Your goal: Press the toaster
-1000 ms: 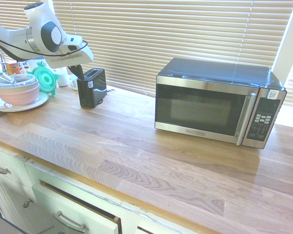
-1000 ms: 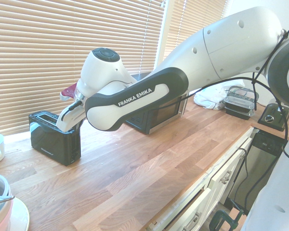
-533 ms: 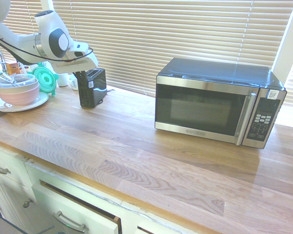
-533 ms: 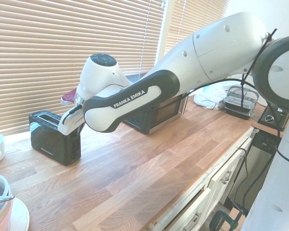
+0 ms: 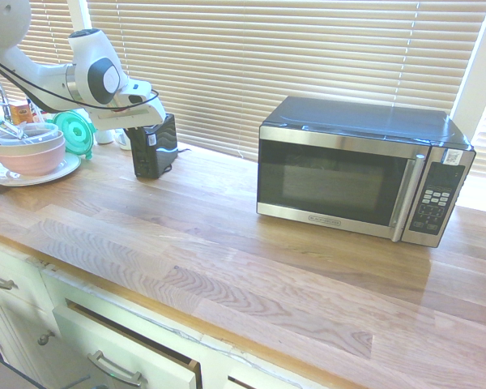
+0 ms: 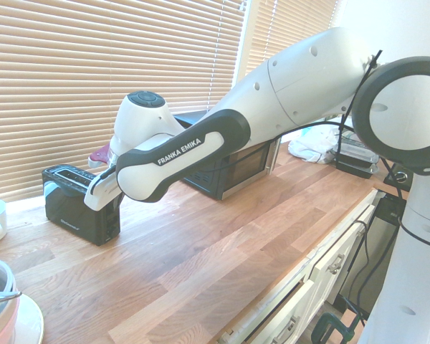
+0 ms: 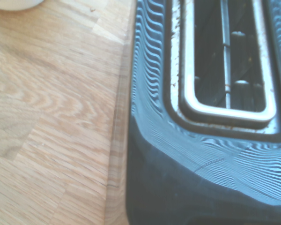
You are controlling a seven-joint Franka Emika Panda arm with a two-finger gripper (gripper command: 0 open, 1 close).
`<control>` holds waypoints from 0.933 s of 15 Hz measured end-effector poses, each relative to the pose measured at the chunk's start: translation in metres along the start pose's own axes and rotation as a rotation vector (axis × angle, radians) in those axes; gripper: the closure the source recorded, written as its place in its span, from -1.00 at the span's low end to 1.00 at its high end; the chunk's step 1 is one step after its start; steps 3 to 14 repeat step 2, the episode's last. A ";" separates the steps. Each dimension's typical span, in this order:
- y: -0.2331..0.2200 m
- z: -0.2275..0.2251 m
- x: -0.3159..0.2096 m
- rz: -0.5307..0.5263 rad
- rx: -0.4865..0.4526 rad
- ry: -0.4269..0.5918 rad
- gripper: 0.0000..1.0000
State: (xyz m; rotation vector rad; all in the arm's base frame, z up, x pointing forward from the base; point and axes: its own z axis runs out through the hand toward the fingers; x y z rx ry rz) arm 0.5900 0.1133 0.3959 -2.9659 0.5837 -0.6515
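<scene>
The toaster [image 5: 160, 144] is a small glossy black box standing at the back left of the wooden counter [image 5: 227, 243], in front of the blinds. My gripper [image 5: 137, 134] is shut and hangs low against the toaster's near end, its hand covering the top corner. In the second exterior view the toaster [image 6: 70, 204] shows its long side, and the gripper [image 6: 106, 203] sits at its right end, the fingertips mostly hidden by the arm. The wrist view looks straight down on the toaster [image 7: 178, 183], with one bread slot [image 7: 225, 61] empty.
A large black-and-steel microwave [image 5: 360, 170] stands to the right of the toaster. Stacked bowls on a plate [image 5: 28, 156] and a green object [image 5: 74, 130] crowd the left. A drawer [image 5: 125, 348] below the counter edge is slightly ajar. Food containers [image 6: 358, 154] sit far along the counter.
The arm has come down and shifted toward the toaster. The gripper has dropped from above the toaster's top corner to low against its end, staying shut.
</scene>
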 end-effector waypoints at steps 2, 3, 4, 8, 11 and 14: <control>0.000 0.000 0.000 -0.001 -0.001 -0.001 1.00; 0.000 0.000 0.000 -0.001 -0.001 -0.001 1.00; 0.000 0.000 0.000 -0.001 -0.001 -0.001 1.00; 0.000 0.000 0.000 -0.001 -0.001 -0.001 1.00; 0.000 0.000 0.000 -0.001 -0.001 -0.001 1.00; 0.000 0.000 0.000 -0.001 -0.001 -0.001 1.00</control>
